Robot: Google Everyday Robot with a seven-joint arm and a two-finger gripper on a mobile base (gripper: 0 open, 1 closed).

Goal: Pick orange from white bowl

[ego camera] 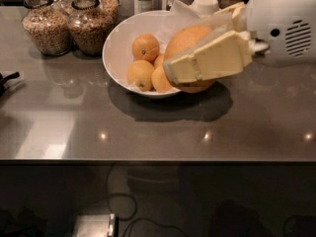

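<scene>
My gripper [183,53] comes in from the right and is shut on the large dull-orange orange [190,37]. One cream finger [210,60] lies across its front and the other [236,13] shows behind it. The orange hangs over the right side of the wide white bowl [112,51], covering that rim. I cannot tell whether it still touches the bowl. Four smaller, yellower oranges [145,47] lie in the bowl on crinkled white paper [180,11].
Four glass jars of grain [47,26] [91,26] stand at the back left, close to the bowl. Small white cups [205,4] stand behind the bowl. A black object [7,80] pokes in at the left edge. The table's front edge [158,159] runs below.
</scene>
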